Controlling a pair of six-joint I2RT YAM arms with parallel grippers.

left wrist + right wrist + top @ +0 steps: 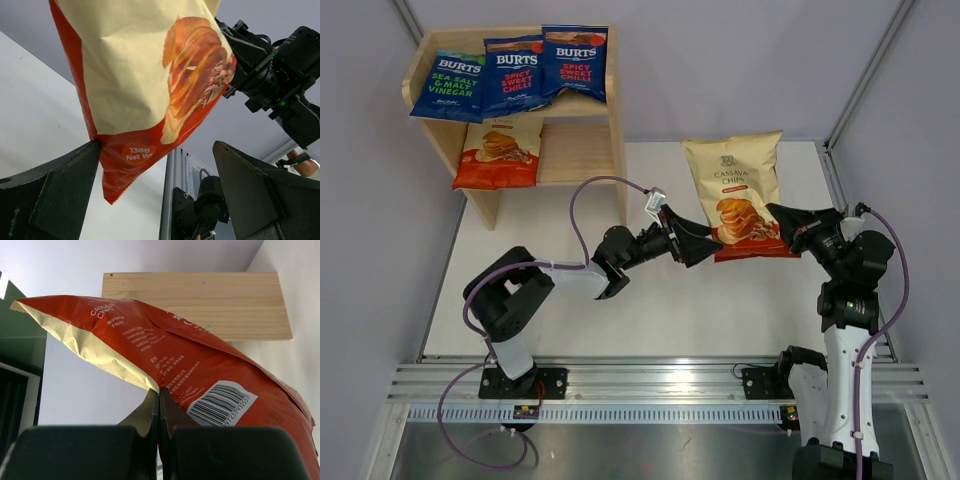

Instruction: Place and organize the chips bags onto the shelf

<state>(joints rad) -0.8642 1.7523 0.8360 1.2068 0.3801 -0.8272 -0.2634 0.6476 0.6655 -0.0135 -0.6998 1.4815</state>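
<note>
The right tool (786, 228) is clenched on the bottom right corner of the cassava bag (732, 180) and holds it up off the desk (560, 320). Its wrist view shows the fingers pinched flat on the foil edge. The left tool (708, 248) is spread wide at the opposite bottom corner. In its wrist view that red corner hangs between the jaws, right at one finger (55, 195) and well short of the other, so nothing is gripped.

The bag's long axis runs away from both tools, across the line joining them. The shelf (617, 140) lies beyond the left tool, on the side away from the right tool, so the left arm is nearer. Three blue bags (516, 72) fill the top tier. The lower tier (582, 150) has one cream bag (500, 152) and room beside it. I judge the left tool must close before the right lets go.
</note>
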